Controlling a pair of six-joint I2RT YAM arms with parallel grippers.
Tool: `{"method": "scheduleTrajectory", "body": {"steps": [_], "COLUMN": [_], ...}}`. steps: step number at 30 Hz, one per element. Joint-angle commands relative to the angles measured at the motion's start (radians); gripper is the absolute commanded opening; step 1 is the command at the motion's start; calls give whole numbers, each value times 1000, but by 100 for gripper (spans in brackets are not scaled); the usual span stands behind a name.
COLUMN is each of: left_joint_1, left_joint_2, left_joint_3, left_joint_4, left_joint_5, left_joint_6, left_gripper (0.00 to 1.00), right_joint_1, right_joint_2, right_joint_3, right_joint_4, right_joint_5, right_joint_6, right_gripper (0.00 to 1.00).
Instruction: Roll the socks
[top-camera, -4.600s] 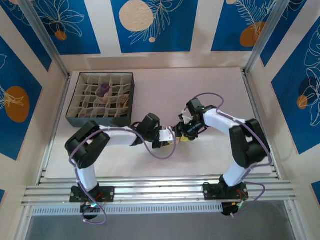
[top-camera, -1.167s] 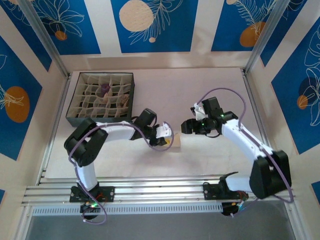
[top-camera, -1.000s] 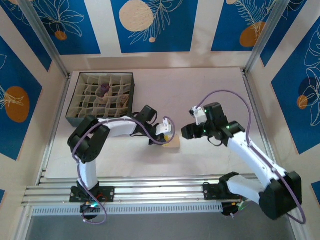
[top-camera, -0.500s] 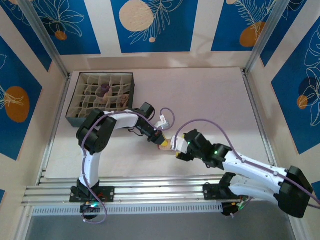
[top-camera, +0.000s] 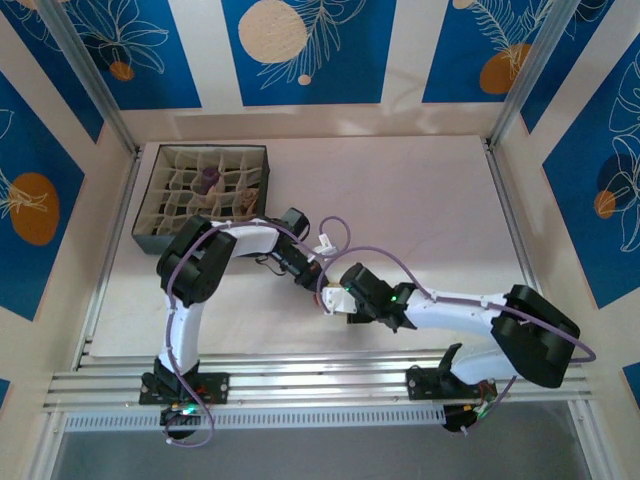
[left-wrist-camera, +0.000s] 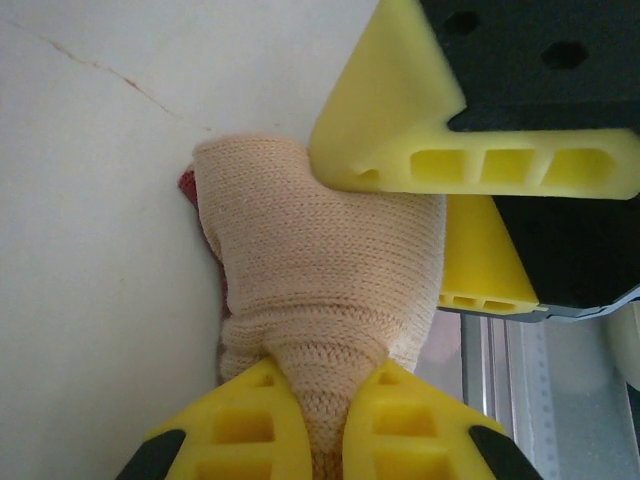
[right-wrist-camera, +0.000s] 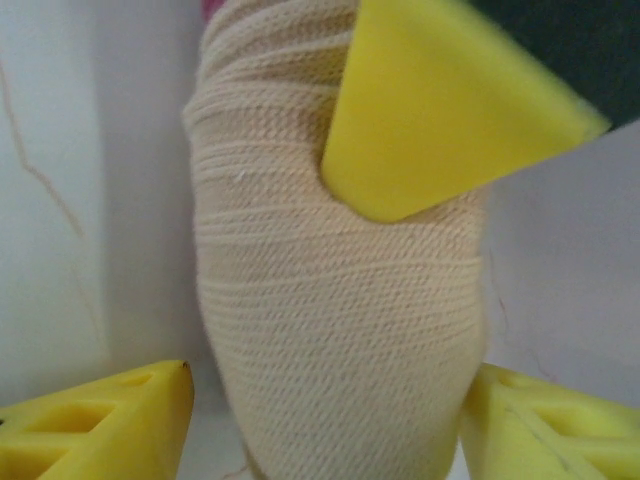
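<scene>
Left wrist view: left fingers (left-wrist-camera: 250, 430) clenched on narrow end of tan sock (left-wrist-camera: 320, 260), fabric pinched tight between them. Sock lies bunched on tabletop (left-wrist-camera: 90, 250), dark-red patch (left-wrist-camera: 186, 185) peeking at its left edge. Right fingers (left-wrist-camera: 400, 130) come from opposite end, one lying on top of sock. Right wrist view: right fingers spread apart, sock between them, not squeezed. Top external view: sock at middle of tabletop, toward near edge; divider box (top-camera: 150, 235) at far left, well apart, purple sock (top-camera: 207, 180) in one cell.
</scene>
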Motion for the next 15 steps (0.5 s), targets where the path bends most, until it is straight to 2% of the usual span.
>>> {"method": "scheduleTrajectory", "body": {"steps": [1,11,13,14,15], "left_joint_1": [6,6,7,7,6], "left_joint_2": [45,42,40,36,33], "left_joint_3": [-4,-12,-10,-12,-12], "left_joint_4": [-85,-65,-67,-67,-65], "left_joint_5": [-46,-16,-15,-14,-15], "left_joint_6": [-10,-27,-28,-30,-33], "left_gripper": [3,3,3,3,3], "right_joint_1": [16,29,26,24,24], "right_joint_2": [34,149,186,206,223], "right_joint_3": [43,99,120,137,153], "right_joint_4": [42,62,43,26,-4], "right_joint_5": [6,-10,-31,-47,-65], "right_joint_6": [-20,-7,4,15,26], "right_gripper": [68,66,60,51,37]}}
